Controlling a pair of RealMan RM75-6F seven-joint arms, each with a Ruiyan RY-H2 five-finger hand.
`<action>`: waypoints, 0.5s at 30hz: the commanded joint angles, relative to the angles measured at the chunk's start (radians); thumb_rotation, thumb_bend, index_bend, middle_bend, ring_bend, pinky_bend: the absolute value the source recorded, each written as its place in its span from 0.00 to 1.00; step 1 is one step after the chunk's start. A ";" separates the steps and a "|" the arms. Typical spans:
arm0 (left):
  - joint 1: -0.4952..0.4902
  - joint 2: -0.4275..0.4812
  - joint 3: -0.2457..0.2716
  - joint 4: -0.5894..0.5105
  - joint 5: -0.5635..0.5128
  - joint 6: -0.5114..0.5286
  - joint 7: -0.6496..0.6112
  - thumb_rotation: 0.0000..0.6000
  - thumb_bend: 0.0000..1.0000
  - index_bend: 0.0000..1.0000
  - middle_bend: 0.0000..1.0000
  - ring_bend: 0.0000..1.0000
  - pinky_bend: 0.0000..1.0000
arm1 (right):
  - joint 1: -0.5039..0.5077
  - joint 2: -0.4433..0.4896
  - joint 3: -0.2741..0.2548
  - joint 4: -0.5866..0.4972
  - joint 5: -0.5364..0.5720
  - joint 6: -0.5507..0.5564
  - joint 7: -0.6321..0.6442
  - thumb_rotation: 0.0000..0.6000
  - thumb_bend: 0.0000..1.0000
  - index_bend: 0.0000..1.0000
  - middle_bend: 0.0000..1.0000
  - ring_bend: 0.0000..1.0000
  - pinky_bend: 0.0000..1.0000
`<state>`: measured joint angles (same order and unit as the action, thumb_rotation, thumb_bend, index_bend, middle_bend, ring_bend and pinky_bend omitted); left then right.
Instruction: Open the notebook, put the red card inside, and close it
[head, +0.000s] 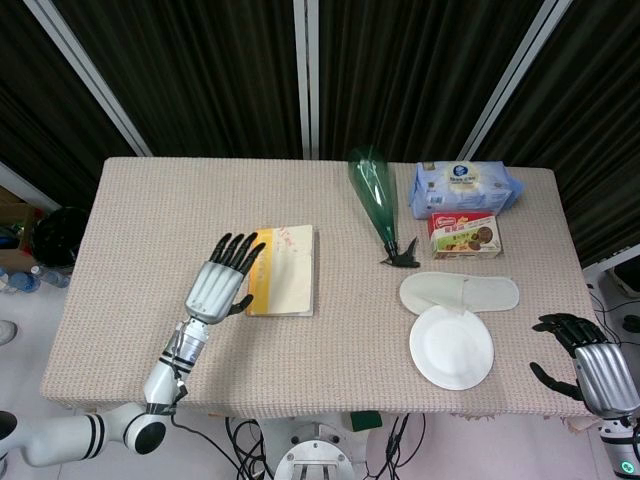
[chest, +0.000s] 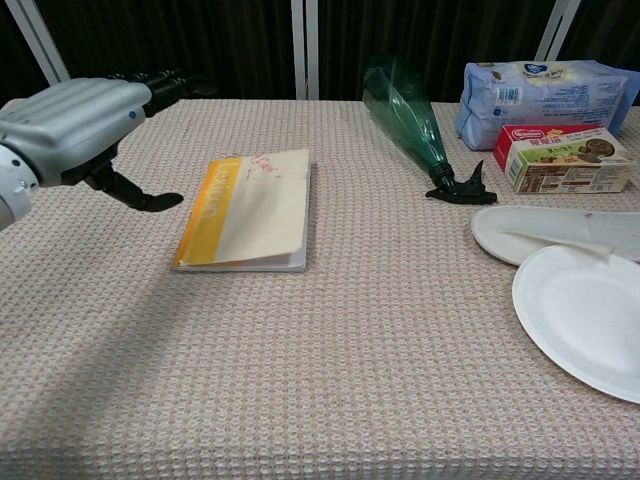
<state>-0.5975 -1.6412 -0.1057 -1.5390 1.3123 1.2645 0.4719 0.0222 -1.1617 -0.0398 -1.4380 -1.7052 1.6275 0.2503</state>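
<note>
The notebook (head: 281, 270) is seen lying closed and flat on the left half of the table (head: 320, 380), its yellow strip along the left edge and some red writing near the top of the cream cover. The red card is lying inside the closed notebook under the cover. The left hand (head: 222, 280) is held just left of the notebook, raised off the cloth, with its fingers (head: 240, 248) spread wide and nothing gripped; in the chest view the thumb is seen pointing down toward the notebook without touching it. Whether the fingertips overlap the cover's corner or only hang above it cannot be made out from the head view. The right hand (head: 590, 365) is seen only in the head view, off the table's right corner, partly cut off at the bottom edge, its fingers apart and loosely curled around nothing. On the right half are laid a green bottle (head: 377, 200) on its side, a blue packet (head: 463, 188), a snack box (head: 465, 237), a white slipper (head: 460, 293) and a paper plate (head: 452, 347), which overlaps the slipper's near edge.
</note>
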 joint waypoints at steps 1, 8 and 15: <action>-0.026 -0.017 -0.020 -0.005 -0.018 -0.038 0.035 1.00 0.19 0.06 0.00 0.00 0.05 | 0.000 0.002 -0.001 -0.001 0.000 -0.001 0.000 1.00 0.17 0.36 0.26 0.21 0.27; 0.009 0.122 -0.045 -0.151 -0.128 -0.069 0.037 1.00 0.18 0.07 0.00 0.00 0.05 | 0.008 0.033 0.004 -0.017 0.015 -0.025 -0.014 1.00 0.17 0.36 0.26 0.21 0.27; 0.151 0.359 -0.004 -0.286 -0.160 0.026 -0.065 1.00 0.21 0.08 0.00 0.00 0.05 | 0.034 0.052 0.013 -0.022 0.014 -0.056 -0.020 1.00 0.17 0.34 0.25 0.21 0.26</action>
<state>-0.5115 -1.3623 -0.1308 -1.7676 1.1681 1.2447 0.4582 0.0551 -1.1106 -0.0277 -1.4613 -1.6894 1.5728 0.2319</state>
